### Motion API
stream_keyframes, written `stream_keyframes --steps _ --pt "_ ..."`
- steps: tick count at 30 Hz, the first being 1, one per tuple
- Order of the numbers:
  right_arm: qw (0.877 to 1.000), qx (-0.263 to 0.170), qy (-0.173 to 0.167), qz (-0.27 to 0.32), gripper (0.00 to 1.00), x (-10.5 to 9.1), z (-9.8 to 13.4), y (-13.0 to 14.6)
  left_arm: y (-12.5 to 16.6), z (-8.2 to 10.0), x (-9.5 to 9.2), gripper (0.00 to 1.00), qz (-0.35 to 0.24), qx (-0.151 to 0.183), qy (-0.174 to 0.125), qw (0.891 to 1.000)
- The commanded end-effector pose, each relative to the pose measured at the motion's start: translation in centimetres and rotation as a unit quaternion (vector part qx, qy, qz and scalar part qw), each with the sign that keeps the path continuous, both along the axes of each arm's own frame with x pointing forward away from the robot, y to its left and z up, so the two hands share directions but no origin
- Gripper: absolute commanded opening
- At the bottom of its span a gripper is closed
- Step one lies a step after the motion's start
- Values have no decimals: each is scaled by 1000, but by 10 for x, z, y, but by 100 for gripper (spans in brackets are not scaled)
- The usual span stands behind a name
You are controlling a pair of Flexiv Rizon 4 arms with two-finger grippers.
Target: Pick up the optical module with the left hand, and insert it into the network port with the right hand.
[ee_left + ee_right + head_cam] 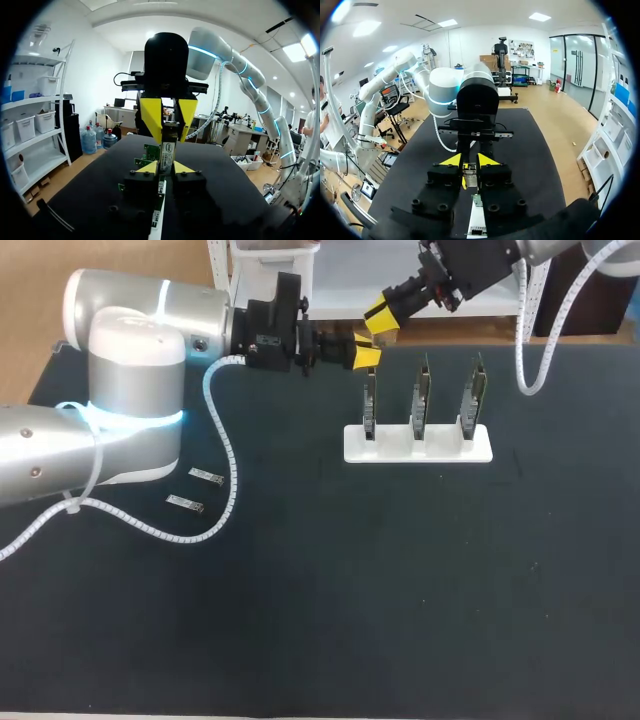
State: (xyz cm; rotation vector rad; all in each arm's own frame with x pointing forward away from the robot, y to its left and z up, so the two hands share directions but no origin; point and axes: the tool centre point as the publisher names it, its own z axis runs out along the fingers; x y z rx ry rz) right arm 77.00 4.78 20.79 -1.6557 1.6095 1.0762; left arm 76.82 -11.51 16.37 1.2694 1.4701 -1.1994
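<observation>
1. The optical module [167,152] is a slim silvery metal bar with a printed label on its face. It is up off the table [400,590], held in the air above the leftmost of three green network cards [369,405], which stand upright in a white stand [440,450].
2. Two more modules of the same kind [206,476] [185,503] lie flat on the table near our left arm's base, well apart from the stand.
3. Our left arm [150,340] comes in from the left and reaches across the back of the table, its wrist roughly level and pointing toward the stand.
4. Our right arm [480,265] comes down from the far right corner, tilted toward the left arm, so the two grippers meet nose to nose above the leftmost card.
5. The left gripper [166,167] is clamped on the module, one yellow tip against each side of its near end.
6. The right gripper [469,160] sits around the module's other end. We cannot tell whether it has actually taken hold of the bar or only surrounds it.
</observation>
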Motion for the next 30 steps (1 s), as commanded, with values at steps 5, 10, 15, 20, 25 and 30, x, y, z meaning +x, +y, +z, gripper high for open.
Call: stream_keyframes --steps 5,10,15,20,25,30 --pt "1000 1 -1 0 0 -5 1 0 1 -1 1 0 4 -1 -1 1000" --pt "1000 1 -2 -2 0 -6 2 -1 1 -1 1 100 4 -1 -1 1000" --pt "1000 1 -4 -5 0 -6 3 -3 1 -1 1 100 4 -1 -1 1000" --pt "1000 1 -5 -9 0 -6 4 -5 1 -1 1 100 4 -1 -1 1000" --pt "1000 0 -4 -11 0 -8 3 -8 7 3 -3 100 -5 28 -8 1000" --pt "1000 -1 -3 -15 0 -8 2 -10 15 4 -5 100 -15 65 -13 998"
